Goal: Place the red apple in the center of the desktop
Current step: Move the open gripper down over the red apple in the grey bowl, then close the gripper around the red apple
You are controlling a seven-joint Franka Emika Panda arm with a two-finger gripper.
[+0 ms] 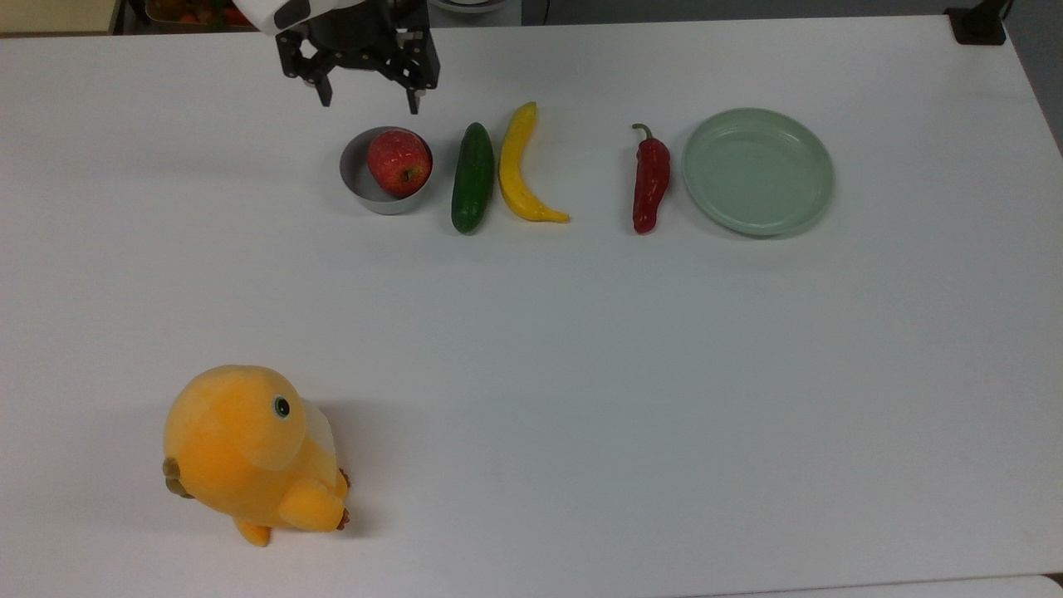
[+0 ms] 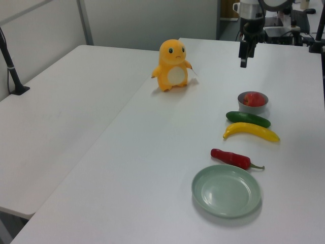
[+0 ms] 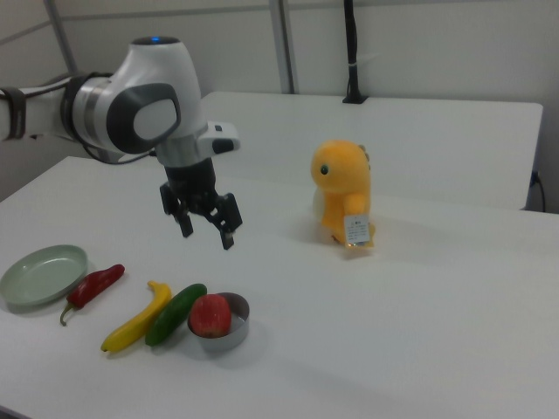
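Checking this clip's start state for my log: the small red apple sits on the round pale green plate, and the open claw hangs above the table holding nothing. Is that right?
Not quite. The small red apple sits in the small grey metal bowl, not on the round pale green plate, as the top view shows. The rest holds: the open claw hangs above the table holding nothing.

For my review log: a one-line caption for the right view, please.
Open gripper hovers above the red apple in a small metal bowl, beside cucumber, banana and chili.
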